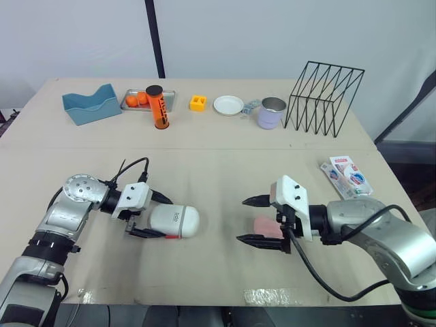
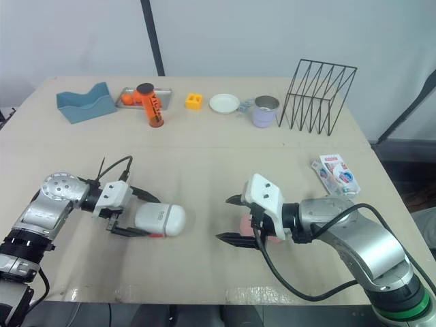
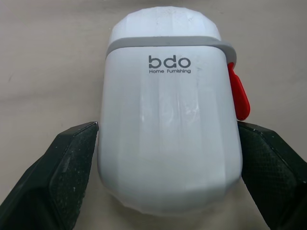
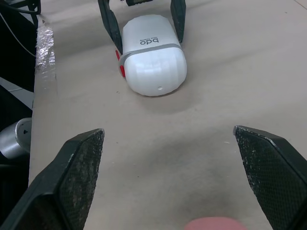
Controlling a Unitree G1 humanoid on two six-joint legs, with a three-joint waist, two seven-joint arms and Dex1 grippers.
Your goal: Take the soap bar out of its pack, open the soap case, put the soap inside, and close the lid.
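Observation:
The white soap case [image 1: 174, 221] lies on its side at the front left of the table, lid closed, with a red latch [image 3: 238, 91] on one side. My left gripper [image 1: 167, 218] has a finger against each side of it, shut on the case. The pink soap bar [image 1: 264, 226] rests bare on the table at the front centre-right. My right gripper [image 1: 242, 219] stands open over it, with the soap lying between its fingers close to their base; the fingertips [image 4: 81, 158] point toward the case. The blue-and-white soap pack [image 1: 347, 176] lies at the right.
Along the back stand a blue holder [image 1: 90, 104], a tray with orange fruit [image 1: 136, 100], an orange tube [image 1: 159, 107], a yellow block [image 1: 198, 103], a white plate [image 1: 228, 105], a purple mug [image 1: 271, 113] and a black wire rack [image 1: 323, 97].

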